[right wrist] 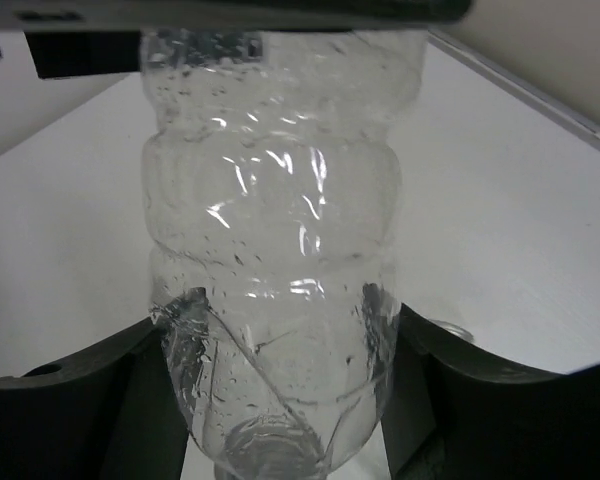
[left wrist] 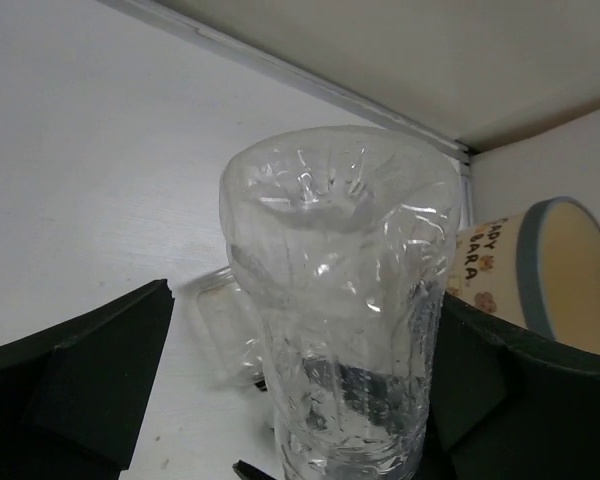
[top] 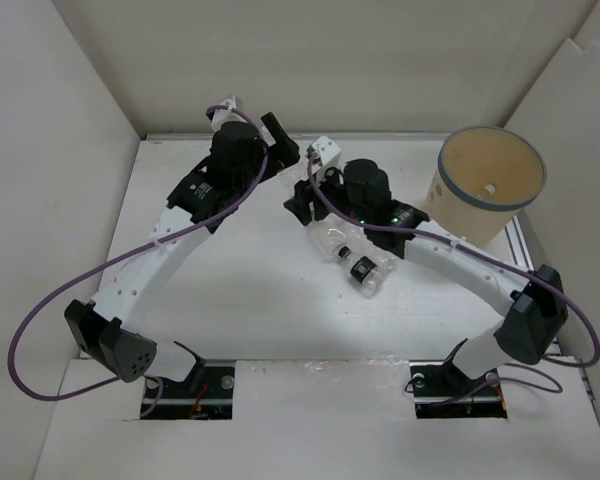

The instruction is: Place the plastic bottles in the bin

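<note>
Filling the right wrist view, a ribbed clear bottle [right wrist: 280, 250] sits pinched in the right gripper [right wrist: 280, 350], both pads touching it. Around a crinkled clear bottle [left wrist: 350, 300] the left gripper [left wrist: 305, 330] stands wide, with a gap on one side. At far right stands the bin [top: 475, 215]; a black-labelled bottle [top: 365, 270] lies mid-table.
</note>
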Controlling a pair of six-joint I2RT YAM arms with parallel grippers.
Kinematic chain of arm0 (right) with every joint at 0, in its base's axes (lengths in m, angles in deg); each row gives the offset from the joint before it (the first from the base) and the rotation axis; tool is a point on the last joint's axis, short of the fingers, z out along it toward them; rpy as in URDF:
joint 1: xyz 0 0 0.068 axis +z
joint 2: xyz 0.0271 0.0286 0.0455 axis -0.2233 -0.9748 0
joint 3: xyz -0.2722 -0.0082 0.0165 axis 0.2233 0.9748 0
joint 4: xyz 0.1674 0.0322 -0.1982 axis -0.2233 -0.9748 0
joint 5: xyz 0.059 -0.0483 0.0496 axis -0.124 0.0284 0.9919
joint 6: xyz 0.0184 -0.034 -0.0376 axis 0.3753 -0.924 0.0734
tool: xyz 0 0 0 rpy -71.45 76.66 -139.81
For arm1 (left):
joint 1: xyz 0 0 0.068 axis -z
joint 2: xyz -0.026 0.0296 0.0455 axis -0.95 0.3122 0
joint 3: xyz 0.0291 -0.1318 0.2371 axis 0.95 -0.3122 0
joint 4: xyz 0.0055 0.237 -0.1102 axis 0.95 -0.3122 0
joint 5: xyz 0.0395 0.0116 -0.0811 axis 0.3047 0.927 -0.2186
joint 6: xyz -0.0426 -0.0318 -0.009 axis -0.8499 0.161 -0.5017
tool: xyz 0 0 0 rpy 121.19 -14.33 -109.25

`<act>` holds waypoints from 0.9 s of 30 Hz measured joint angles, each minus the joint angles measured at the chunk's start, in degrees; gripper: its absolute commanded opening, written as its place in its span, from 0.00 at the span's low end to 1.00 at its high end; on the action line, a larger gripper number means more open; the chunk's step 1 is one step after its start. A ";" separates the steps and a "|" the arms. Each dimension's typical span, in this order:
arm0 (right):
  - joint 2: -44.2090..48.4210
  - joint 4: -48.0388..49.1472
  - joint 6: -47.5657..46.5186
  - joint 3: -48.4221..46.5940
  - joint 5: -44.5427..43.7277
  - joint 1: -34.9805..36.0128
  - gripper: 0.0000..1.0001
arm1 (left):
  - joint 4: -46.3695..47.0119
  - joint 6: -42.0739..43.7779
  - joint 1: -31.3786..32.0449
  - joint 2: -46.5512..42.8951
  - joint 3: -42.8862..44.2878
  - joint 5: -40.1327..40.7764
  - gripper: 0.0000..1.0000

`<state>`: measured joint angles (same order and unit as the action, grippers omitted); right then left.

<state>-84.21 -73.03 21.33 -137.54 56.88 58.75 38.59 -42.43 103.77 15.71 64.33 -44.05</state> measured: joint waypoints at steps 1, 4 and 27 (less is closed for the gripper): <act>1.53 -0.96 -0.42 0.59 1.60 -1.68 0.13 | 1.33 -0.22 0.57 0.00 0.00 -0.28 1.00; 6.56 -4.85 -1.60 1.95 5.44 -8.31 0.13 | 4.33 -0.59 1.42 0.09 0.02 0.13 1.00; 17.99 -21.38 4.96 -0.31 -7.93 -52.26 1.00 | -0.63 2.49 -1.20 4.00 -6.23 -0.83 1.00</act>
<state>-66.22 -94.40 26.29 -137.85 48.95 6.49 37.95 -39.94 102.57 19.71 58.10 -44.88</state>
